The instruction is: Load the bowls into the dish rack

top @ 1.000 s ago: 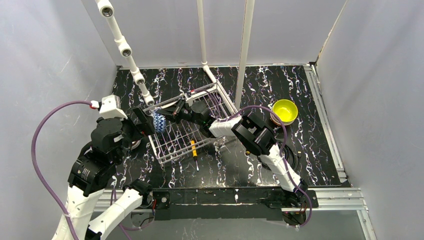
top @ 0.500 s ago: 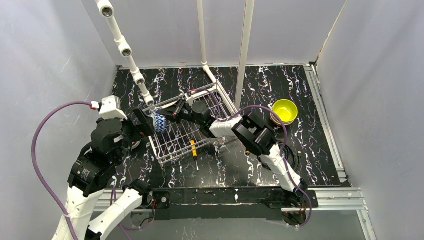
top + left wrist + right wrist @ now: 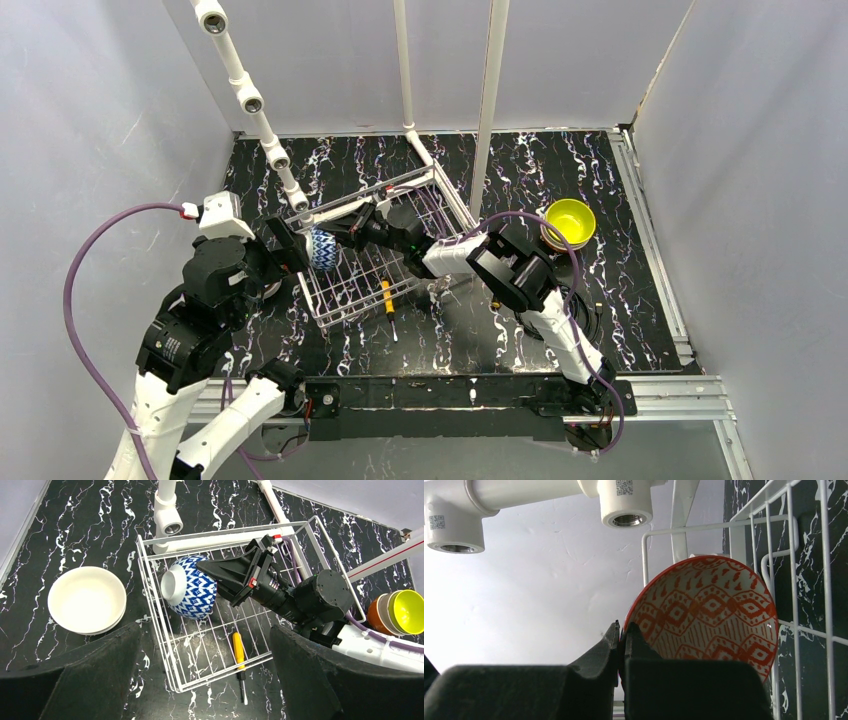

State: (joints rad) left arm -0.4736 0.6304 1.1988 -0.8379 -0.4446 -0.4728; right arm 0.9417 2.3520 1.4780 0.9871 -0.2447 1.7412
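Pointing left (foot first): blue-white bowl (image 3: 192, 592)

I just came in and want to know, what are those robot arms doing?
The right claw pinches the rim of a blue-and-white bowl, red patterned inside, holding it on its side inside the white dish rack. The left claw hangs open beside the rack. A white bowl and a stack of colored bowls wait on the table.
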